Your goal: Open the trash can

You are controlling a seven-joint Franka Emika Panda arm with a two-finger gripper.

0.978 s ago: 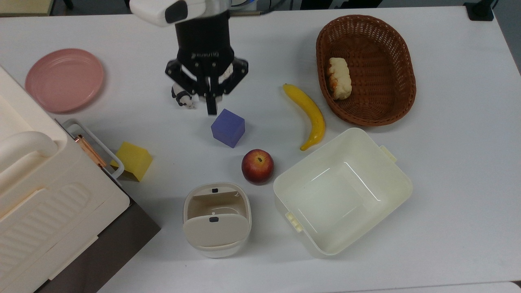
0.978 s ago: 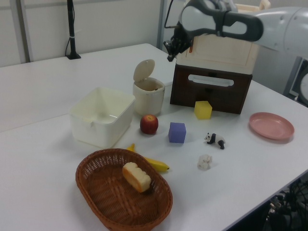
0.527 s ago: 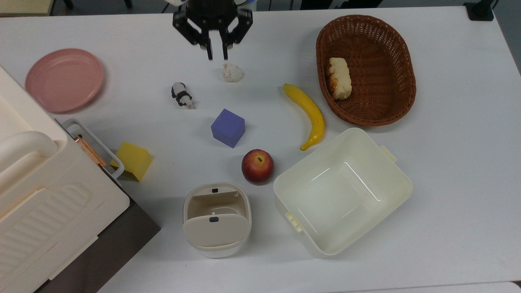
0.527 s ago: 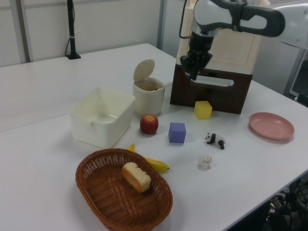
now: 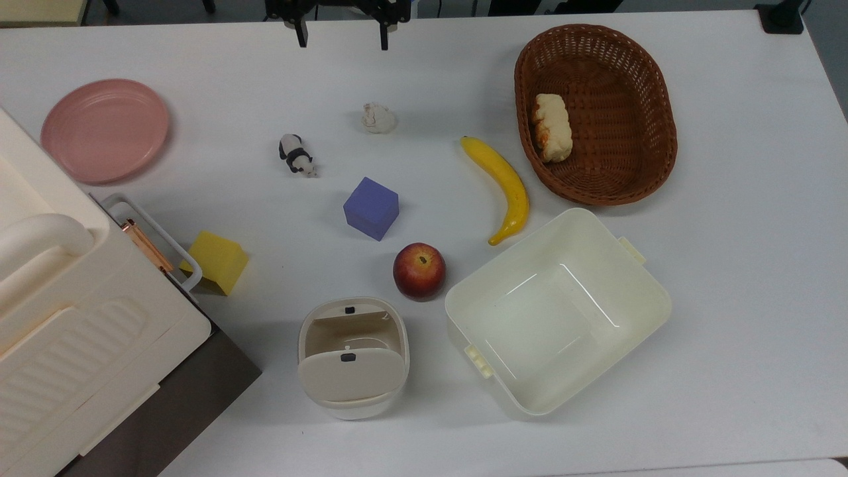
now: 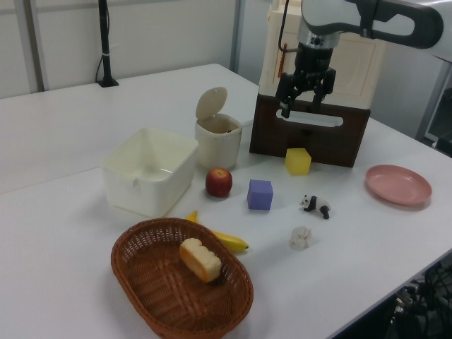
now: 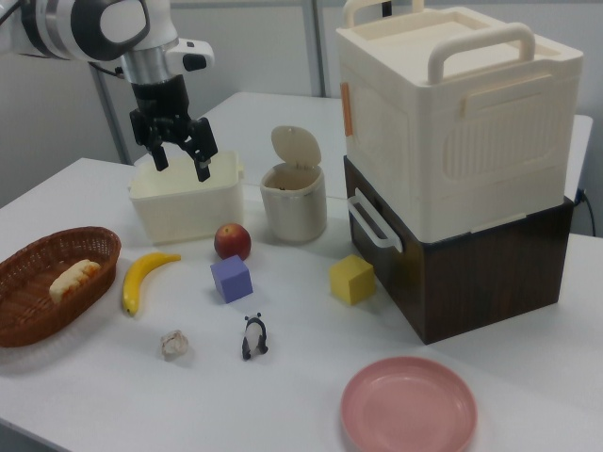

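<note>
The trash can (image 5: 353, 358) is seen standing on the white table (image 5: 729, 278) with its lid (image 5: 351, 375) swung up on its hinge, so that the inside is exposed; in the top view it is placed at about 6 o'clock of the scene, with the red apple (image 5: 419, 271) near it at 1 o'clock and the lidless cream tub (image 5: 558, 311) just beside it at 3 o'clock. In the left view the trash can (image 6: 218, 138) is shown with the lid upright above the rim, between the cream tub (image 6: 150, 171) and the dark brown cabinet (image 6: 311, 131).

The gripper (image 5: 340, 33) is held in the air at 12 o'clock of the top view, well apart from the trash can, and nothing is held by it; its two fingers are spread wide. In the right view the gripper (image 7: 182, 162) is seen hanging above the table in front of the cream tub (image 7: 184, 200), pointing down.

A purple cube (image 5: 371, 208) is placed at 12 o'clock of the apple, a yellow block (image 5: 215, 262) beside the big cream ribbed box (image 5: 73, 344), and a panda figure (image 5: 295, 155) and a small white lump (image 5: 378, 118) toward 12 o'clock of the purple cube. A banana (image 5: 502, 186) is laid beside the brown wicker basket (image 5: 636, 179), in which a piece of bread (image 5: 553, 127) is held. A pink plate (image 5: 105, 130) is set at 10 o'clock
</note>
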